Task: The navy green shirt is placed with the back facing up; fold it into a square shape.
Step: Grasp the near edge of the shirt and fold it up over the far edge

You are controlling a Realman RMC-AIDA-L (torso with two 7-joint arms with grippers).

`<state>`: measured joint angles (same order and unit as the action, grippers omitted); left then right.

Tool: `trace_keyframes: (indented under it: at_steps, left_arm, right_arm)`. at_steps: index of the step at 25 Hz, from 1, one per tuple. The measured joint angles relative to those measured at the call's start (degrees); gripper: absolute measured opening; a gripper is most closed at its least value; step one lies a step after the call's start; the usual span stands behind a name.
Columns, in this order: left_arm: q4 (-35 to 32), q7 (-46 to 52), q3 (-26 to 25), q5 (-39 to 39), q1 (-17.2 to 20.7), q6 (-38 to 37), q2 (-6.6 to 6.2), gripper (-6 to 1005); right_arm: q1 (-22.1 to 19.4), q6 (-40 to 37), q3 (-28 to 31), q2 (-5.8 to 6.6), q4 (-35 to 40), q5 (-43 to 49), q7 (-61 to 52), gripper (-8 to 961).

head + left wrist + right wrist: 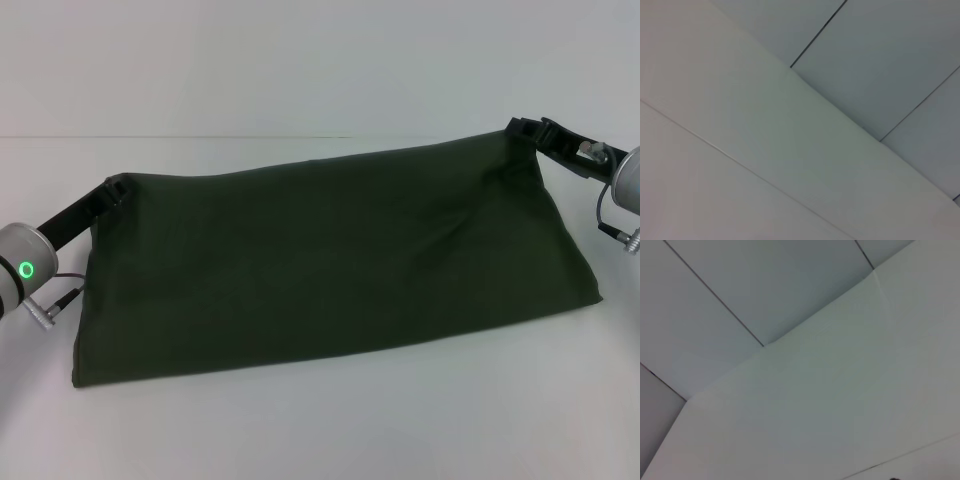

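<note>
In the head view the navy green shirt (330,265) stretches across the white table as a wide dark olive band, folded over on itself, plain side up. Its far edge is lifted and pulled taut between both arms. At the far left corner of the cloth my left gripper (118,190) is shut on the fabric. The far right corner is being let go by my right gripper (527,131), held higher and farther back. The near edge of the shirt rests on the table. Neither wrist view shows the shirt or any fingers.
The white table (330,430) lies bare in front of the shirt and behind it. Both wrist views show only pale wall or ceiling panels (880,65) with dark seams. A cable hangs from the right wrist (612,225).
</note>
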<state>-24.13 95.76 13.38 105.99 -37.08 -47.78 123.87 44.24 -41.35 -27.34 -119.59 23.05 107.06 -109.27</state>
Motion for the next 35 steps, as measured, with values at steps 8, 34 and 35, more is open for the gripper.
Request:
trace_keyframes:
  at_steps: [8, 34, 35]
  left_arm:
    - [1.4, -3.3, -0.3, -1.3, -0.7, 1.4, 0.01, 71]
    - [0.9, -5.5, 0.4, -4.0, -1.2, 4.1, -0.39, 683]
    - [0.9, -5.3, 1.1, -3.9, -1.1, 4.6, -0.64, 682]
  right_arm:
    - [-0.3, 0.2, 0.2, 0.09, -0.3, -0.5, 0.0, 414]
    - [-7.8, -12.1, 0.2, 1.03, 0.6, -4.3, 5.0, 930]
    - [-7.9, -12.7, 0.2, 1.01, 0.6, -4.3, 5.5, 930]
